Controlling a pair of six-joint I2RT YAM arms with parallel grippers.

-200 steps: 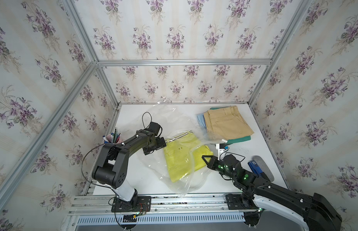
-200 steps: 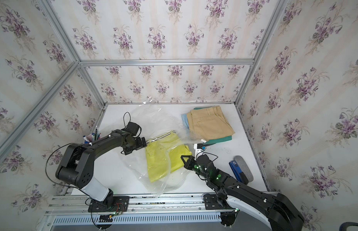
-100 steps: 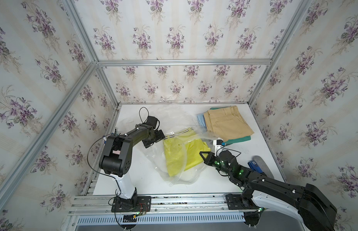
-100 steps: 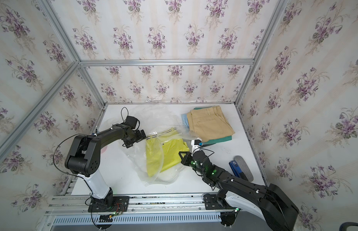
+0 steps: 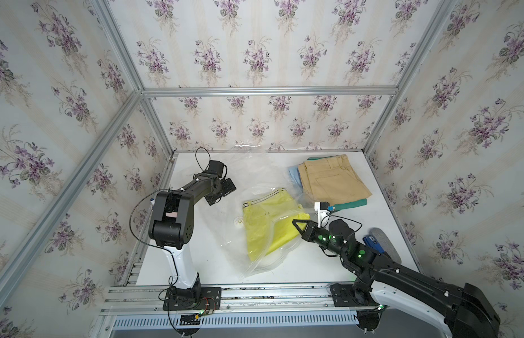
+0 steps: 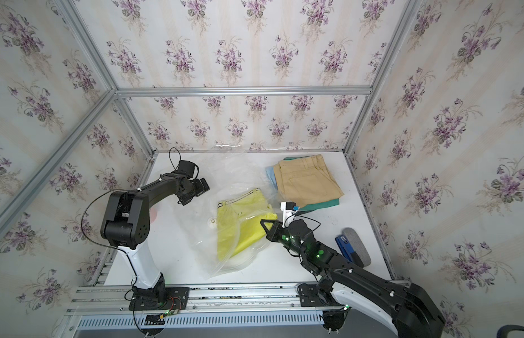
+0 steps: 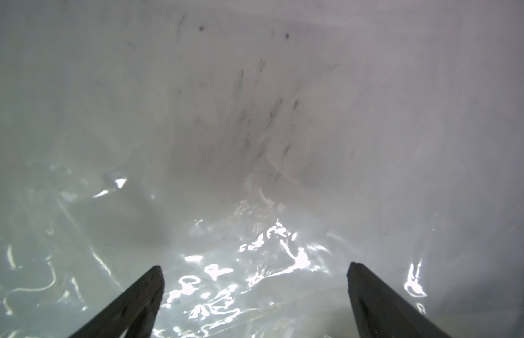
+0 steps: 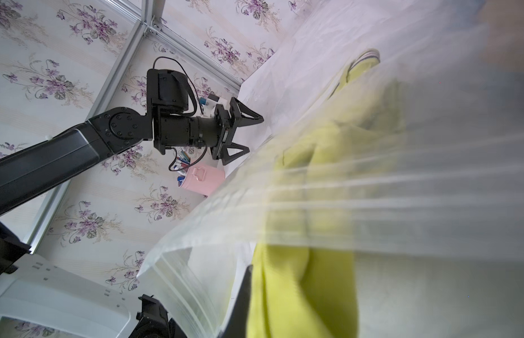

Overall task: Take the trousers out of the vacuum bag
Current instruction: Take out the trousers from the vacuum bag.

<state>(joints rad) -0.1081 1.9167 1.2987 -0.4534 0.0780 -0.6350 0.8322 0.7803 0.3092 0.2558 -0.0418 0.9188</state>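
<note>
The right gripper [image 5: 297, 224] is closed. Its tips pinch the right corner of the yellow trousers [image 5: 266, 222], a little right of the centre in the top left view and at the centre in the top right view. In the right wrist view the yellow cloth [image 8: 328, 164] runs along one dark finger [image 8: 243, 292], and the zip-seal edge [image 8: 184, 284] lies just beside that finger.

The trousers lie in the vacuum bag [image 5: 219, 234], with the striped waistband [image 5: 263, 197] toward the upper part of the frame. The bag's mouth curves across the cloth, and I cannot tell how much cloth is already past it. The round white valve [image 5: 239, 221] sits just left of the trousers.

The left gripper [image 5: 222, 191] hangs left of centre over the bag's left part. Its jaws are wide apart with nothing between them. Its wrist view shows only crinkled plastic under the fingers [image 7: 143, 292].

The bag reaches from the back wall almost to the front edge of the table [image 5: 196, 260]. On its right side the plastic meets a stack in the upper right, with khaki trousers [image 5: 331, 178] on top of light blue trousers [image 5: 293, 175] and teal trousers [image 5: 351, 203].

Bare table shows at the lower left, between the left arm's base and the bag. A narrower strip is free at the lower right, in front of the right arm. A blue object [image 5: 373, 243] and a grey oblong object [image 5: 386, 241] lie along the right edge. A pink cup [image 8: 205, 178] stands at the left edge.
</note>
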